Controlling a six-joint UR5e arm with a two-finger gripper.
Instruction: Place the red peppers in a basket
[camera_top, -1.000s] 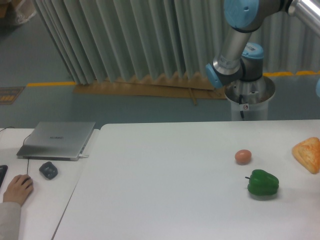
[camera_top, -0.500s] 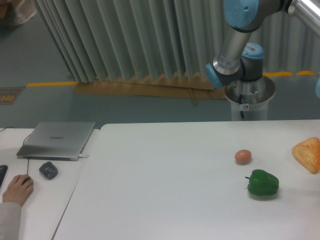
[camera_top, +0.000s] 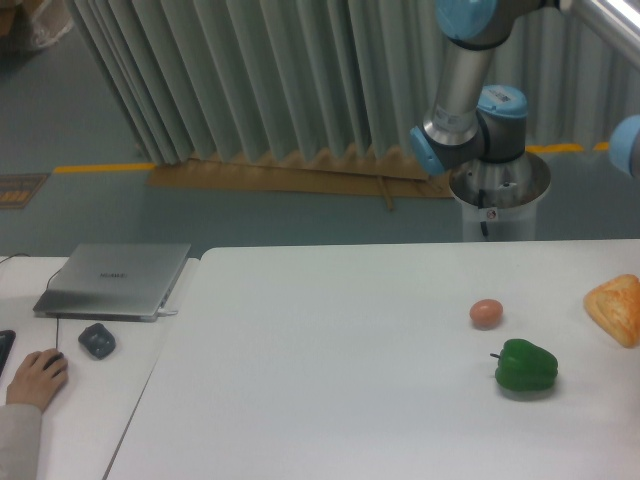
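The red pepper is out of view, and no basket shows either. My gripper is out of frame; only the arm's grey links and blue joints (camera_top: 467, 90) show at the top right, behind the white table (camera_top: 330, 350). On the table's right side lie a green bell pepper (camera_top: 526, 366) and a small brownish-orange egg-shaped thing (camera_top: 486, 313).
An orange-yellow bread-like item (camera_top: 617, 308) lies at the right edge. On a separate desk at the left are a closed laptop (camera_top: 115, 279), a dark small object (camera_top: 97, 340) and a person's hand on a mouse (camera_top: 35, 377). The robot's base pedestal (camera_top: 499, 195) stands behind the table.
The arm's upper joint has shifted up and slightly left at the top right. The objects on the table have not moved.
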